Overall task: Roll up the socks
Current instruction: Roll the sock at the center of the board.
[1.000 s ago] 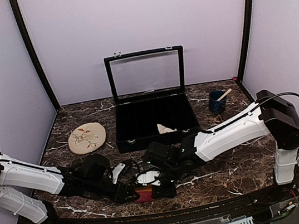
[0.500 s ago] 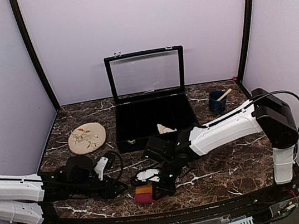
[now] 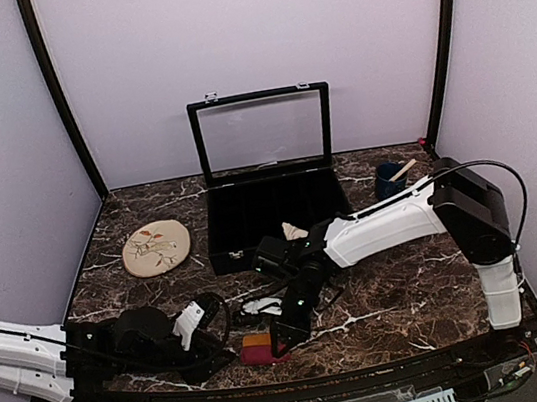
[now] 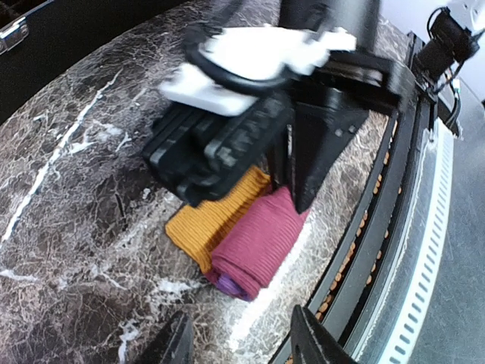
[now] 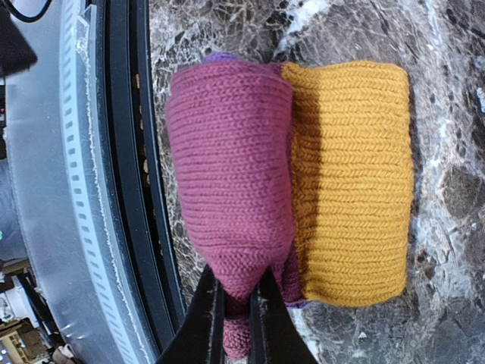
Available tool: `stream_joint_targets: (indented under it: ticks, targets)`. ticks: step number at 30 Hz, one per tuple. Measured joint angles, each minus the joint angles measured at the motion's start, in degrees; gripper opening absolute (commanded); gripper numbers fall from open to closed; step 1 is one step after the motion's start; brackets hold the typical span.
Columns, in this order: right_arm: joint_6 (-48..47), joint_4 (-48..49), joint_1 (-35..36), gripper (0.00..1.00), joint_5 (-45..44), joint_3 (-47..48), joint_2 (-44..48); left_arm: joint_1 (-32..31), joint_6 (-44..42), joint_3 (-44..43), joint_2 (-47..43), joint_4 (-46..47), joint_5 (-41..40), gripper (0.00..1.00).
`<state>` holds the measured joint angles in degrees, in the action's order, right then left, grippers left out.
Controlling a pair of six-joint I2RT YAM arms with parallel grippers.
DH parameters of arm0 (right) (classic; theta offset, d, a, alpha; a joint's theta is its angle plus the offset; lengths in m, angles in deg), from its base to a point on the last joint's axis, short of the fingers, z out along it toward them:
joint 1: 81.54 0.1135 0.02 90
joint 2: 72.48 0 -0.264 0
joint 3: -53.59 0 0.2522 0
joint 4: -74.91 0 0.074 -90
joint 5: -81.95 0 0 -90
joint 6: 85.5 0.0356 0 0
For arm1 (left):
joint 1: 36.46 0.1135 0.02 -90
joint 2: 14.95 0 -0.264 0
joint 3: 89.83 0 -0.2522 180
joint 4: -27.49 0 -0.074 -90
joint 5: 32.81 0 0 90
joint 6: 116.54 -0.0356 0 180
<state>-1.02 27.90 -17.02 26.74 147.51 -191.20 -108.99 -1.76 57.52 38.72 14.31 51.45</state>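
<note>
Right tool (image 5: 236,294) pinches maroon sock (image 5: 231,174) edge; left tool (image 4: 241,334) open, sock ahead.

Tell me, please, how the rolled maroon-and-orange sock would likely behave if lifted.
Probably soft and floppy: the maroon sock is ribbed knit. The right gripper pinches only one end, so the roll may unwind. Pushed, it could roll.
</note>
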Motion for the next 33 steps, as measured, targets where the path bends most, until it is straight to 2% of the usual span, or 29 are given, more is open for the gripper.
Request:
stream_joint_targets:
  ticks: [4,13,21,33]
  targets:
    - [0.07,-1.53,-0.83,0.0,2.23,1.29,-1.31,-3.54,-2.23,-2.51,2.95,-0.81,-2.34,0.49]
    - [0.07,-3.1,-1.81,0.0,6.01,2.47,-2.97,-9.27,-9.92,-11.85,17.66,-1.88,-4.68,0.5]
    - [0.02,-4.61,-2.32,0.0,7.8,2.49,-3.21,-9.77,-15.15,-14.97,24.74,-3.06,-7.37,0.51]
    - [-0.85,-6.75,-2.75,0.0,9.35,3.1,-4.09,-9.77,-19.91,-17.09,29.33,-3.39,-8.96,0.51]
